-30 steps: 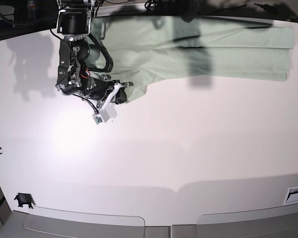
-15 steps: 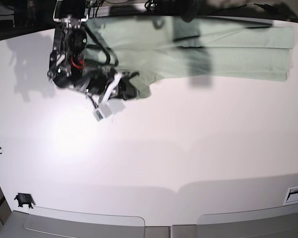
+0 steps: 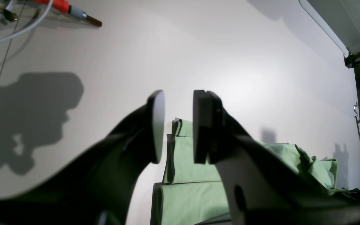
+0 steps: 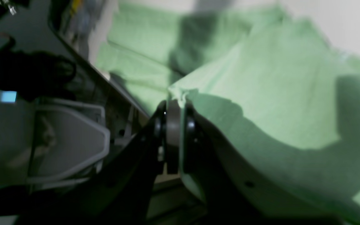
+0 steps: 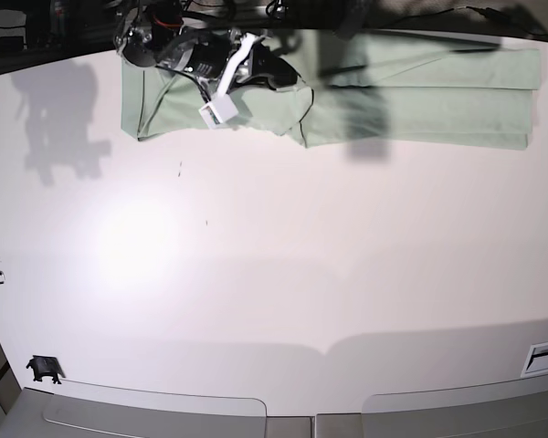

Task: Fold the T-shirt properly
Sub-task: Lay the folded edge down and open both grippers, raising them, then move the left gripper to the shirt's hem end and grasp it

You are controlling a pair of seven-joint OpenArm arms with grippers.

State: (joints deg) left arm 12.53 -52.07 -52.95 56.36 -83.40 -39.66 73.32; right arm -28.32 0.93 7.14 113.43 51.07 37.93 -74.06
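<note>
The right gripper (image 4: pixel 173 103) pinched a fold of the T-shirt (image 5: pixel 420 91) at the table's (image 5: pixel 301 274) far edge, while the left gripper (image 3: pixel 178 125) hovered above it, parted and empty. The shirt lay as a long band, apparently partway folded, with cross folds left. Nothing blocked the way.

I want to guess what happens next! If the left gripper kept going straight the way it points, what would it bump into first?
Probably the bare white table. The left gripper hangs open, and between its fingers shows the folded T-shirt's edge, then table beyond. Depth is unclear, so it might graze the shirt first.
</note>
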